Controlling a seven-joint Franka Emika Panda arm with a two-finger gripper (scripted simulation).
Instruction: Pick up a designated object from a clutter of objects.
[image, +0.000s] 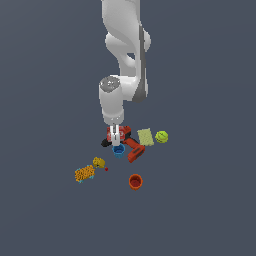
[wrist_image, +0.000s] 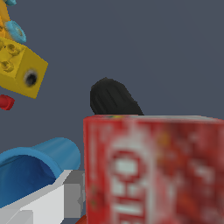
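Closest in the wrist view, the flat red box (wrist_image: 153, 170) fills the lower right of the picture, its face mottled with blurred white lettering, standing against a pale finger (wrist_image: 39, 201); whether the fingers clamp it I cannot tell. Beside it lies a smooth blue cup (wrist_image: 35, 168), behind it the drill's (image: 131, 146) rounded black end, farther off a yellow studded block (wrist_image: 19, 70). The white arm hangs straight down, gripper (image: 115, 136) over the box. The tabletop (image: 210, 200) is plain dark grey.
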